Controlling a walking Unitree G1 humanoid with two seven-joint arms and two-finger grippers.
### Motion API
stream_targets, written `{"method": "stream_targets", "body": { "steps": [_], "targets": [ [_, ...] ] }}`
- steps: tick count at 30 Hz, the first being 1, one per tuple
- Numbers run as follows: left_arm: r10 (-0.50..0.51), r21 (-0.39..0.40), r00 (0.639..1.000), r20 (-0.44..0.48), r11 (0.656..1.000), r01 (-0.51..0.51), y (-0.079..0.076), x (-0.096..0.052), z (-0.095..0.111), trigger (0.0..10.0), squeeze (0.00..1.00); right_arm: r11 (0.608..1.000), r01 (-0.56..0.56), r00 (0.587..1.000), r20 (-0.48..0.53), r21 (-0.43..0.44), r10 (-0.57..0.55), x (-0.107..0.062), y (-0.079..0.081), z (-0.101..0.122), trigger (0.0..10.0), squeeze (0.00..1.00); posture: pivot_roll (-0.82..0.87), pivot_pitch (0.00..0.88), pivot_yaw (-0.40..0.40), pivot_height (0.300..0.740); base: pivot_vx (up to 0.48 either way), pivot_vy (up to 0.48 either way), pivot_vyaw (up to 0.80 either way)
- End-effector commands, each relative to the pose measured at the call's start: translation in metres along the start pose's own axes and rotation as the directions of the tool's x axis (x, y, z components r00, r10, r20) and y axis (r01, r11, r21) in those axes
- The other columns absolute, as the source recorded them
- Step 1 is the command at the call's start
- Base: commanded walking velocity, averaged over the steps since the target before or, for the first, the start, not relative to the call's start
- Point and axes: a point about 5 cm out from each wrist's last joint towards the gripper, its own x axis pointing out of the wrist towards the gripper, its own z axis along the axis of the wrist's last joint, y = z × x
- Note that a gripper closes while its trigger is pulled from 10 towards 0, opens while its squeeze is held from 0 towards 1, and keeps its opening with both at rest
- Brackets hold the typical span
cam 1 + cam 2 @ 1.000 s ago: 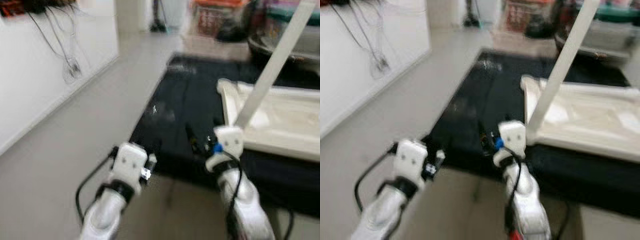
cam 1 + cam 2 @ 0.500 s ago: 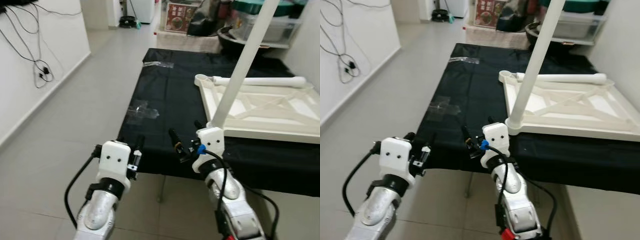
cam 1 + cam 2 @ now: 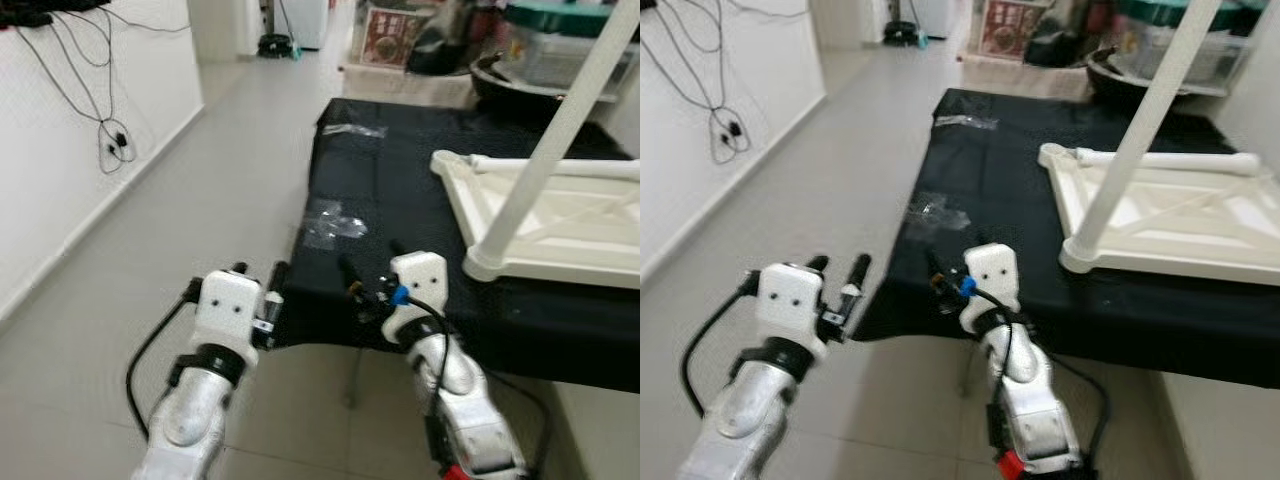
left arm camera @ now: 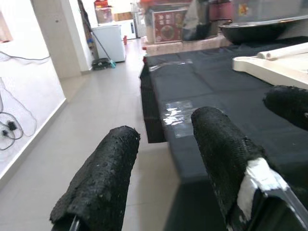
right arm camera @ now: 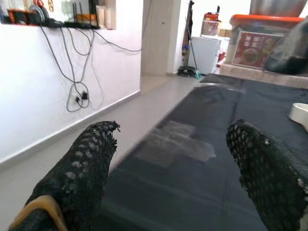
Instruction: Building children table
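Robot at the near end of a black-covered bench, both grippers empty and spread.

The left gripper (image 3: 258, 287) hovers over the grey tiled floor (image 3: 200, 220) just off the near left corner of the black cloth (image 3: 400, 190), its two black fingers (image 4: 103, 180) held apart with nothing between them. The right gripper (image 3: 368, 277) sits over the cloth's near edge, its fingers (image 5: 79, 168) also spread wide and holding nothing. The white table frame (image 3: 1160, 220) lies upside down on the cloth, well to the right of both grippers, with one white leg (image 3: 1140, 130) standing up from its near corner and another white leg (image 3: 1165, 158) lying along its far side. Clear tape is stuck flat on the cloth ahead of the right gripper. Loose black cables (image 3: 105, 120) hang down the white wall on the left.
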Motion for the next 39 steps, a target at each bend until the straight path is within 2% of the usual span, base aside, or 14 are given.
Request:
{"method": "stream_targets", "body": {
  "steps": [1, 4, 9, 15, 25, 39],
  "targets": [
    [0.023, 0.019, 1.0, -0.015, 1.0, -0.023, 0.004, 0.001, -0.002, 10.0, 0.0, 1.0, -0.005, 1.0, 0.002, 0.008, 0.005, 0.003, 0.002, 0.001, 10.0, 0.0, 0.11, 0.03, -0.068, 0.74, 0.0, 0.0, 0.0],
    [0.022, 0.023, 1.0, -0.01, 1.0, -0.021, 0.004, 0.002, -0.001, 10.0, 0.0, 1.0, 0.004, 1.0, -0.001, 0.005, -0.004, 0.004, 0.0, 0.001, 10.0, 0.0, 0.11, 0.034, -0.066, 0.74, 0.0, 0.0, 0.0],
    [0.03, 0.019, 0.999, -0.012, 0.999, -0.03, 0.005, 0.003, -0.001, 10.0, 0.0, 1.0, 0.013, 1.0, -0.022, -0.014, -0.014, 0.004, -0.002, -0.001, 10.0, 0.0, 0.11, 0.043, -0.067, 0.74, 0.0, 0.0, -0.72],
    [0.05, 0.026, 0.999, 0.004, 0.998, -0.05, 0.009, 0.004, 0.002, 10.0, 0.0, 1.0, 0.006, 1.0, 0.005, -0.013, -0.006, 0.008, 0.002, 0.004, 10.0, 0.0, 0.11, 0.046, -0.072, 0.74, 0.0, 0.0, -0.28],
    [0.064, 0.034, 0.998, 0.013, 0.997, -0.064, 0.013, 0.004, 0.004, 10.0, 0.0, 1.0, 0.008, 1.0, 0.025, -0.009, -0.008, 0.016, 0.0, 0.009, 10.0, 0.0, 0.12, 0.053, -0.071, 0.74, 0.302, 0.0, 0.0],
    [0.057, 0.031, 0.998, 0.009, 0.998, -0.057, 0.013, 0.004, 0.004, 10.0, 0.0, 1.0, 0.013, 1.0, 0.026, -0.014, -0.013, 0.017, -0.001, 0.009, 10.0, 0.0, 0.11, 0.061, -0.072, 0.74, 0.333, 0.0, 0.0]
  ]
}}
